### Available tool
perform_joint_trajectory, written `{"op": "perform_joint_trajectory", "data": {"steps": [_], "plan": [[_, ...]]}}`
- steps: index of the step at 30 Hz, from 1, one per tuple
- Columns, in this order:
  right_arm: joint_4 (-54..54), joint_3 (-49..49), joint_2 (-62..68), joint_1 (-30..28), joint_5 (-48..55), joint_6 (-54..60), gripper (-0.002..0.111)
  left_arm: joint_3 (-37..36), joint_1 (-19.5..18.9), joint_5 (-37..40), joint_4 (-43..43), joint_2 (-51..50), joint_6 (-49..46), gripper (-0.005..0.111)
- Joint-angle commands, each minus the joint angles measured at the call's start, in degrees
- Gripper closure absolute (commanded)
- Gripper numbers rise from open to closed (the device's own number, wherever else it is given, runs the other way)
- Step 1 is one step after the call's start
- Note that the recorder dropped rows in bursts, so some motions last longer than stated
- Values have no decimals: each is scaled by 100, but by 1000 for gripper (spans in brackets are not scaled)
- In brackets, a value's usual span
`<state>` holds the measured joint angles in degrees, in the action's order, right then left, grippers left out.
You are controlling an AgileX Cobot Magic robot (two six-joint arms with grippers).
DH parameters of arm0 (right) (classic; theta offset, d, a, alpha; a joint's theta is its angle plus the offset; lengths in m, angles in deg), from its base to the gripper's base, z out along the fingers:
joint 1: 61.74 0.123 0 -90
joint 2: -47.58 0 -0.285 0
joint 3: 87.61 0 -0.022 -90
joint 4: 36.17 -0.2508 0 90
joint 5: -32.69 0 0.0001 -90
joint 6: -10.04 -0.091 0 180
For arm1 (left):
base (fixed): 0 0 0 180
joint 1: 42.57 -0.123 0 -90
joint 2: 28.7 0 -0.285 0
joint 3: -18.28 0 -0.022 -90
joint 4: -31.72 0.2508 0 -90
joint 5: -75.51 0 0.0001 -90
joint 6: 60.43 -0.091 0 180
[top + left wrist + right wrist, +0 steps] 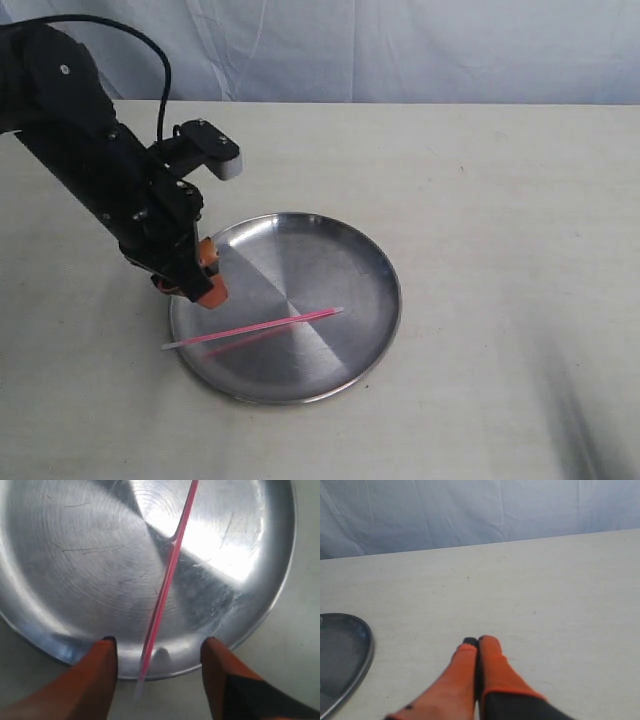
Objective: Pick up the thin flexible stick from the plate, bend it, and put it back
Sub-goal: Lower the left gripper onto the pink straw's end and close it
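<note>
From the exterior view, I judge the pick-up is the step in hand. My left tool (210,275), black-armed with orange tips, hangs over the near-left rim of the round, shallow brushed-steel plate (397,300). The very thin bright pink plastic stick (255,329) lies straight across the plate's front half. Its pale end pokes just past the rim, right beside my tool. The plate sits on a matte off-white bench (500,200). My right tool does not show here.

In the left wrist view, my left tool (159,641) is spread wide, with its orange rubbery fingers (95,675) on either side of the stick (170,570) and apart from it. The stick runs from between them across the plate (75,555), whose face shows fine circular scratches and a bright radial sheen (a pink mirror-line doubles the rod in the metal). The next move, as I reckon it, calls for lowering squarely and closing on so slim a rod without skating off the slick steel or catching the low rim.

In the right wrist view, my right tool (478,641) has its orange fingers pressed together on nothing. It is over bare bench (545,590), well apart from the plate, of which only a dark curved edge (365,645) shows. It will have to come across and take the other end for the bend. A creased pale-blue cloth (470,515) hangs behind.
</note>
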<state>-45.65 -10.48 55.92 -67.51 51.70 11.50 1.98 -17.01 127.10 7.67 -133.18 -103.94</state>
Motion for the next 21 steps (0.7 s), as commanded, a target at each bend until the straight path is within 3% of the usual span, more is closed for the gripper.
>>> {"op": "perform_joint_trajectory", "data": {"steps": [1, 7, 21], "plan": [[-5, 9, -30, 18, -39, -1, 108, 31, 38, -104, 39, -303, 20, 56], [-5, 9, -30, 18, -28, -1, 108, 31, 49, -213, 56, -582, 20, 56], [-5, 9, -30, 18, -28, -1, 108, 31, 541, -329, 773, -899, 508, 56]]}}
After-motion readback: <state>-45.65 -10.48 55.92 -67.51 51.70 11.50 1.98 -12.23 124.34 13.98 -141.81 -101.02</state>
